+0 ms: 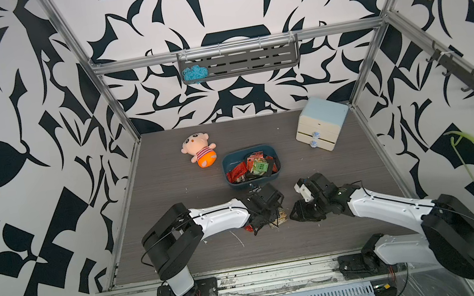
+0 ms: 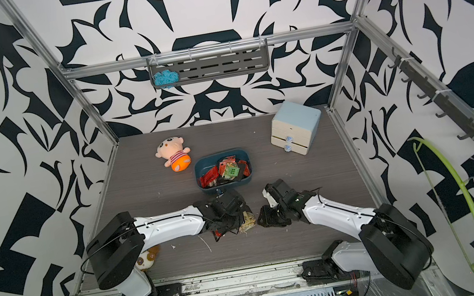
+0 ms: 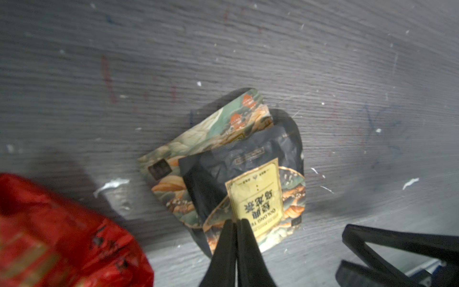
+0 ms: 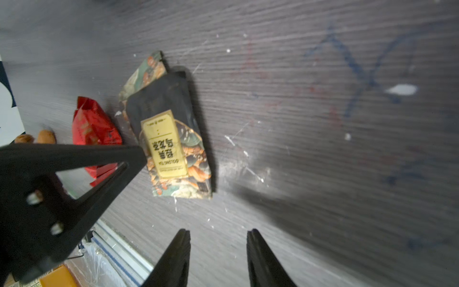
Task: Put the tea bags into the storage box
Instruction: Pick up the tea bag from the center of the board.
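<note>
The left gripper (image 3: 236, 225) is closed, its tips together on a black tea bag (image 3: 248, 149); whether foil is caught between them I cannot tell. The bag's yellow label (image 3: 258, 196), seen upside down, reads "OOLONG TE…" under 5 Chinese characters. It lies on a leaf-patterned tea bag (image 3: 198, 139), beside a red tea bag (image 3: 49, 236) with blurred black writing. All 3 are on the table (image 3: 99, 74), outside the storage box (image 1: 224, 167), which holds other tea bags (image 1: 251, 167). The right gripper (image 4: 218, 238) is open and holds nothing.

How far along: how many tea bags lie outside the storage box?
3: a red one, a black one at the left gripper, a patterned one beneath it. More may hide.
</note>
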`<state>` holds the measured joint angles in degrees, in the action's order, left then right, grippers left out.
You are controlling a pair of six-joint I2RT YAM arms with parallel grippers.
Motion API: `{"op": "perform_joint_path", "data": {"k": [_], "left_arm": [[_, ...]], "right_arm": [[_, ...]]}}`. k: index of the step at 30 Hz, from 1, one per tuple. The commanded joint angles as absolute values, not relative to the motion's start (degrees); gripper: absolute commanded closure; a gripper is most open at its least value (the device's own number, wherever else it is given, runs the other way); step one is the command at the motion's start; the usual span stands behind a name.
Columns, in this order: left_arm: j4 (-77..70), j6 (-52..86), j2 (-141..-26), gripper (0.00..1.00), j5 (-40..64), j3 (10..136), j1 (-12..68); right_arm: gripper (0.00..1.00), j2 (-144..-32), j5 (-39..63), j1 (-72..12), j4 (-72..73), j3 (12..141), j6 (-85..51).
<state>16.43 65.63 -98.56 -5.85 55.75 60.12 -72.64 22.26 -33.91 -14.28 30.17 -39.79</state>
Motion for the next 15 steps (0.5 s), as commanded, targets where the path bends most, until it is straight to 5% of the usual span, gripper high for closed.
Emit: {"op": "perform_joint_path", "data": {"k": [1, 15], "left_arm": [[15.48, 66.71, -100.55, 0.94, -4.21, 55.46, 59.94], [16.93, 68.82, -100.81, 0.97, -7.21, 52.12, 60.38]], "right_arm": [[0.59, -74.45, 22.48, -34.4, -10.39, 32.68, -40.66], [0.64, -83.39, 22.93, -35.69, -5.66, 33.84, -41.91]]}}
